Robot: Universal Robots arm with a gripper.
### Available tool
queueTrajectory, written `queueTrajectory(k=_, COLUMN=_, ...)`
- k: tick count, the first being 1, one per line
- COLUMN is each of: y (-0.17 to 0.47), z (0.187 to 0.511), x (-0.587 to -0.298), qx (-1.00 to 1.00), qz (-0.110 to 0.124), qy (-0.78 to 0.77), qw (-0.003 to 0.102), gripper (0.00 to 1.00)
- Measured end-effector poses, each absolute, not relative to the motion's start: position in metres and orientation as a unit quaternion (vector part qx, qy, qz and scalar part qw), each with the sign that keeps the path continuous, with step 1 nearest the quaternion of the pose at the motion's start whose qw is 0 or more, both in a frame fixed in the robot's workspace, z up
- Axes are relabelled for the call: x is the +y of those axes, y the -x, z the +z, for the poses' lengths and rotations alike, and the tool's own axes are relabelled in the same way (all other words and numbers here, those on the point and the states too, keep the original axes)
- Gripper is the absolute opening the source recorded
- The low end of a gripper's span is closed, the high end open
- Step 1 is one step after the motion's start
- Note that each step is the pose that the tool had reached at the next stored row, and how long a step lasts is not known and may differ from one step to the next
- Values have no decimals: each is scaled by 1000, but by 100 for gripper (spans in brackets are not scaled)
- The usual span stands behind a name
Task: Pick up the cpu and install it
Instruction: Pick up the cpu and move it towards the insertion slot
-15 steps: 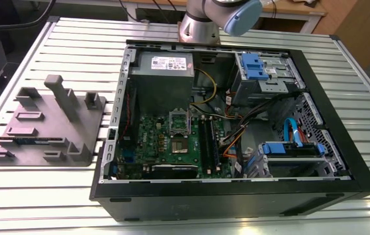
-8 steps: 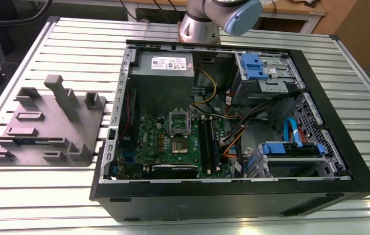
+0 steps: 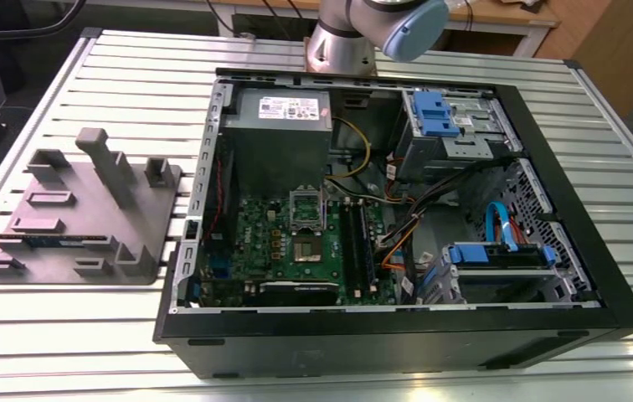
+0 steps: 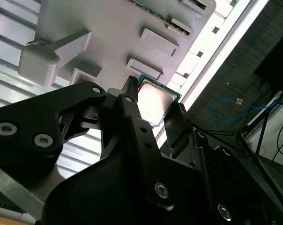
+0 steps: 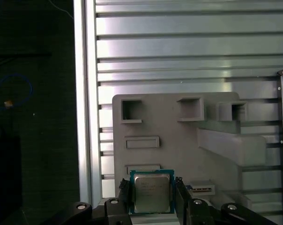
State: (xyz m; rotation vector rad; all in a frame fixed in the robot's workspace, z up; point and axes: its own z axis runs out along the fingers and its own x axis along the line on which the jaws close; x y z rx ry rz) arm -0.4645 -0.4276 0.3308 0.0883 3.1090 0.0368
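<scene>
— How far along are you?
— My black two-finger gripper (image 5: pixel 152 183) is closed narrowly on the cpu (image 5: pixel 152 193), a small square silvery chip with a green rim; the pickup looks done; installing is left.
— Where is it?
— Between my fingertips, well above the table, by the edge of the grey moulded fixture tray (image 5: pixel 179 140); the metal socket frame (image 3: pixel 300 208) in the open black computer case (image 3: pixel 584 276) looks unfilled, well apart.

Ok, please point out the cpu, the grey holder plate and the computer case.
the cpu (image 5: pixel 152 194): first wrist view, middle of its silvery top.
the grey holder plate (image 5: pixel 174 150): first wrist view, bare flat part between its pockets.
the computer case (image 3: pixel 406 335): exterior view, its black near wall.
</scene>
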Motion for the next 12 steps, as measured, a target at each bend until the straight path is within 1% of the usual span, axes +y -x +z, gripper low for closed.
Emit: queueTrajectory(k=12, y=465, z=337, x=-428, qx=999, qz=12, qy=-28, qw=16, gripper=47)
